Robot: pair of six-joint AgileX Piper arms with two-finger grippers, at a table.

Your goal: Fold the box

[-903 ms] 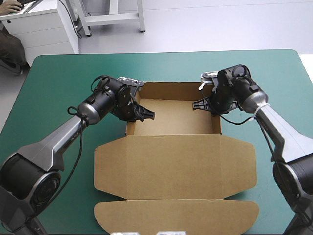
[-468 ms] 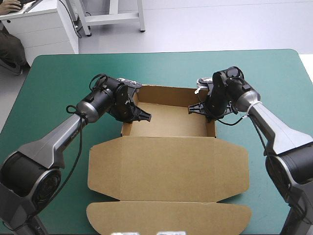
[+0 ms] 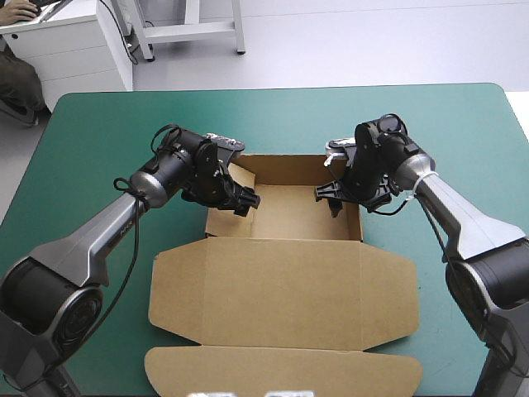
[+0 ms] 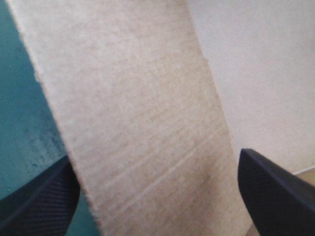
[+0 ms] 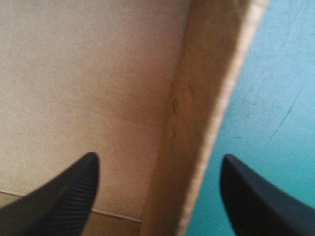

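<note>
The brown box (image 3: 281, 281) lies mid-table on the teal-green cover (image 3: 99, 132), its tray (image 3: 285, 211) toward the far edge with its long axis running across the table, and its lid (image 3: 285, 285) flat toward the near edge. What the coming move turns on is that each short end wall stands between its own arm's fingers. The left gripper (image 3: 244, 201) straddles the left wall (image 4: 138, 123) with its black fingers spread wide, one inside the tray and one over the cover. The right gripper (image 3: 326, 197) stands the same way, fingers apart, over the right wall (image 5: 197, 123). Neither seems to pinch the board yet. Both arms are equally near their walls. Compared with the earlier frames, the whole box has slid a little toward the table's left, the two grippers have drawn closer together, and the left wall now leans inward over the tray floor
</note>
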